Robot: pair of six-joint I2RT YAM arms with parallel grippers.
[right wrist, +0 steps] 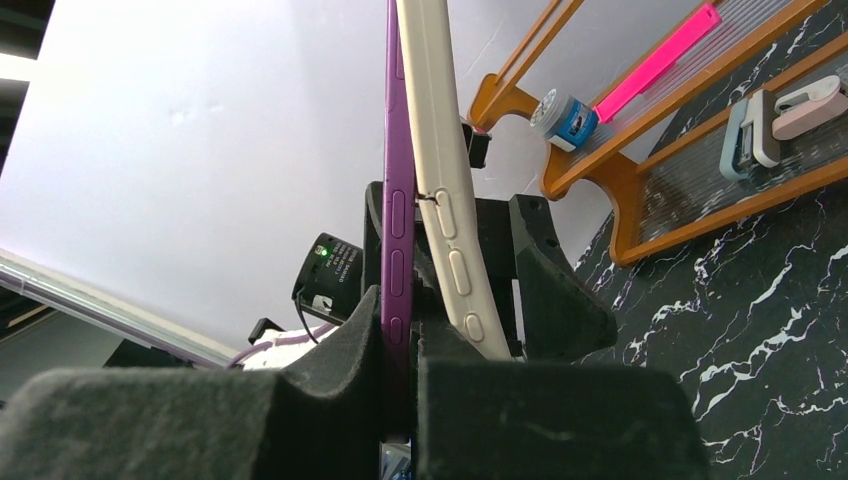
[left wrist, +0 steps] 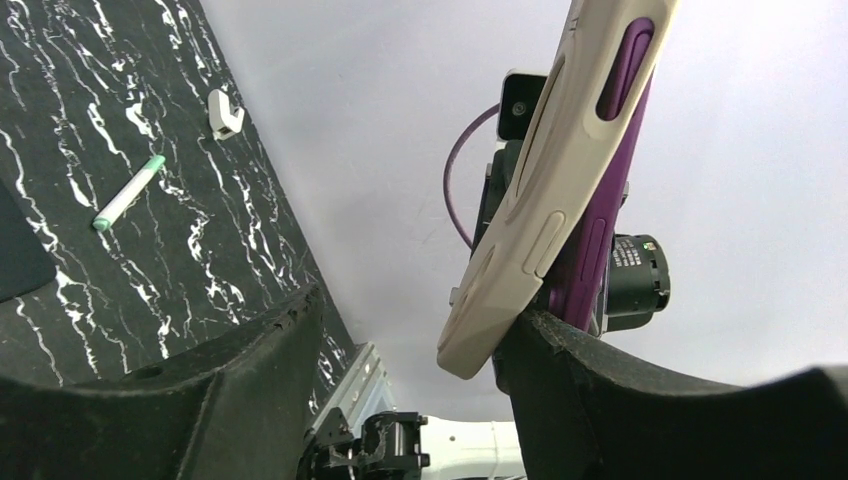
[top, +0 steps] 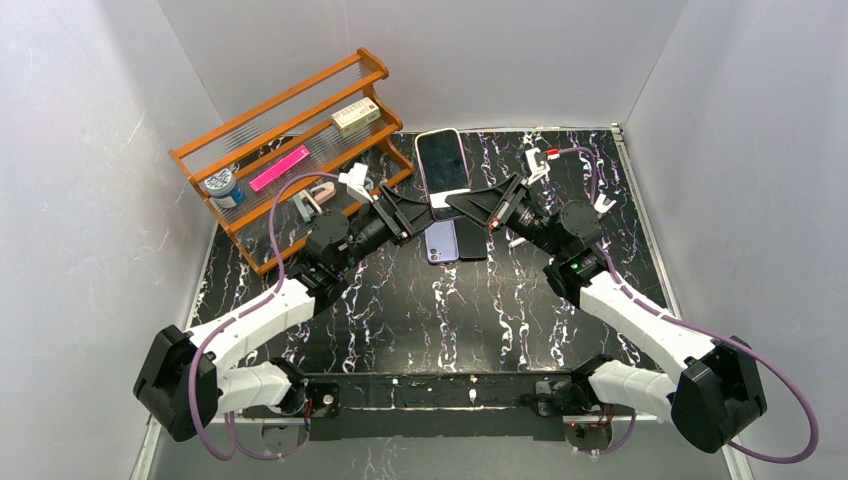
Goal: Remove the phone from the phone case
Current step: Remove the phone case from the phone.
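A purple phone [right wrist: 397, 200] is held upright off the table; its black screen [top: 441, 162] faces up in the top view. A cream case [right wrist: 445, 190] is still on its far end but splays away from it at the near end. My right gripper [right wrist: 405, 310] is shut on the phone's bare edge, one finger wedged between phone and case; it also shows in the top view [top: 470, 205]. My left gripper [left wrist: 415, 310] is open wide, its right finger [left wrist: 560, 370] touching the case's lower corner [left wrist: 480, 340] and its left finger well clear. From above, the left gripper [top: 420, 207] meets the phone's near end.
An orange wooden rack [top: 290, 120] at the back left holds a pink strip, a blue jar and a small box. A purple phone-like slab [top: 440, 243] and a black one [top: 471, 240] lie below the grippers. A green marker [left wrist: 128, 192] and a white clip [left wrist: 225, 112] lie on the black marble table.
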